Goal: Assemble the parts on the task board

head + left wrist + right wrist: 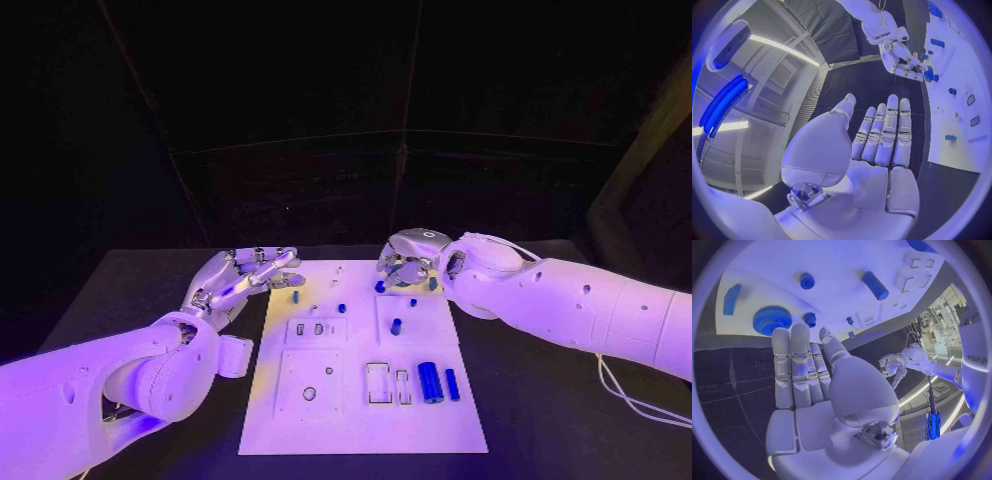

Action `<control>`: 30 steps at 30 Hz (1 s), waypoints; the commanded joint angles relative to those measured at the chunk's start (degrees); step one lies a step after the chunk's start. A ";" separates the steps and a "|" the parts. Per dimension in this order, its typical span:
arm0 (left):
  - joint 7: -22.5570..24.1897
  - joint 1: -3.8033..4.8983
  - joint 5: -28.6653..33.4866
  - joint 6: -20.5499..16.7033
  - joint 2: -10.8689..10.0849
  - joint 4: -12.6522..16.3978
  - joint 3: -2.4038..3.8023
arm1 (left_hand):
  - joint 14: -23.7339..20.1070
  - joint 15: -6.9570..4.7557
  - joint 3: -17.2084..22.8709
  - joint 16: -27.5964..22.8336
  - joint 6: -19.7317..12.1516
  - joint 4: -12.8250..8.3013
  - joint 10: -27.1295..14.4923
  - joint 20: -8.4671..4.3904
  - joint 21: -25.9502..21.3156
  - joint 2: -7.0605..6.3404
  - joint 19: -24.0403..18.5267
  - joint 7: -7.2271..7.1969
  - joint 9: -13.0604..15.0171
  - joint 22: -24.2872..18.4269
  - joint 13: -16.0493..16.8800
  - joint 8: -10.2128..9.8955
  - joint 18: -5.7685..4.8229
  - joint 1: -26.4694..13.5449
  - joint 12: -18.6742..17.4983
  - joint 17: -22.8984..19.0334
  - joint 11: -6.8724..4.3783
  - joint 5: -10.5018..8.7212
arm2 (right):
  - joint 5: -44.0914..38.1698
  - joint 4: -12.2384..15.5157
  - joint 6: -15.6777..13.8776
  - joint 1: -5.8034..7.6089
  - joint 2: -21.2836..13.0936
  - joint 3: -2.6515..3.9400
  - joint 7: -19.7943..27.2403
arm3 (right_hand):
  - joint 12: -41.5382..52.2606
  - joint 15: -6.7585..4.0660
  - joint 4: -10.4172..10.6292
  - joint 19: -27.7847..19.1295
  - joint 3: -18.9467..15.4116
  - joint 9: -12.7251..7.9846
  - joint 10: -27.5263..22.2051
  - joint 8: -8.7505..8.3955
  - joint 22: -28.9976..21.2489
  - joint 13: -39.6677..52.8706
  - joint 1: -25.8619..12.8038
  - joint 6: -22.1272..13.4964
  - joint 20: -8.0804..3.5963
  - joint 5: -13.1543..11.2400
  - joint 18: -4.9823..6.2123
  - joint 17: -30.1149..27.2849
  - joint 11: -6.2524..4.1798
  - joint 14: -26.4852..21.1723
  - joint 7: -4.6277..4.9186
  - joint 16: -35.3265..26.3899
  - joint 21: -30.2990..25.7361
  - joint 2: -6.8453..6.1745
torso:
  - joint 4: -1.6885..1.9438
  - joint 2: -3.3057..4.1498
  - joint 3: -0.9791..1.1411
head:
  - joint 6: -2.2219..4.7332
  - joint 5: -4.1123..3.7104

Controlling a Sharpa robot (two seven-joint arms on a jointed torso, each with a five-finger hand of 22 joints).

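You can read one text only: word "sharpa", dark letters, on white body shell of robot, near rim of right wrist view. White task board plate (361, 410) carries no print you can read. Small blue parts too small to tell any mark.

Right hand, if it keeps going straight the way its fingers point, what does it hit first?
Probably the blue gear on the task board: the right hand is open, its fingertips just short of it. Depth is unclear.
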 commanded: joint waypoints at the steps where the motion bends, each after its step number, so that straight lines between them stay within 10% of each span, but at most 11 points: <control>1: -0.14 0.10 0.11 1.45 -0.17 0.19 0.06 | 0.28 0.00 -0.03 -0.13 0.24 -0.17 0.17 -0.01 -0.36 0.19 0.28 0.30 -0.07 -0.07 -0.07 -0.35 0.79 0.07 -0.18 0.06 0.05 0.08 | -4.34 0.03 2.80 0.21 0.19 0.07 -2.13 | -0.15 0.32 0.05 -0.04 0.55 -0.02 -0.74 -0.34 1.85 0.03 -0.31 -0.77 0.27 -0.30 -0.34 1.33 -0.05 0.36 0.14 1.76 1.79 -0.32 | 0.32 0.53 -0.06 | 0.20 -0.16; 30: -0.99 0.32 0.12 1.78 -1.04 0.39 0.07 | 0.30 0.07 -0.14 -0.39 0.08 -0.37 -0.02 0.03 -0.54 0.20 0.35 0.46 -0.10 -0.22 -0.10 -0.60 0.78 -0.02 -0.46 0.12 0.19 0.09 | -4.78 -3.03 6.95 0.26 2.71 0.07 -1.72 | -0.20 0.46 0.05 2.15 6.65 -0.01 -0.33 -0.30 13.39 -0.11 -0.62 -0.58 0.62 -1.97 -1.77 12.61 0.01 0.07 0.12 13.87 11.15 1.13 | 0.58 1.33 -0.06 | -0.48 -0.21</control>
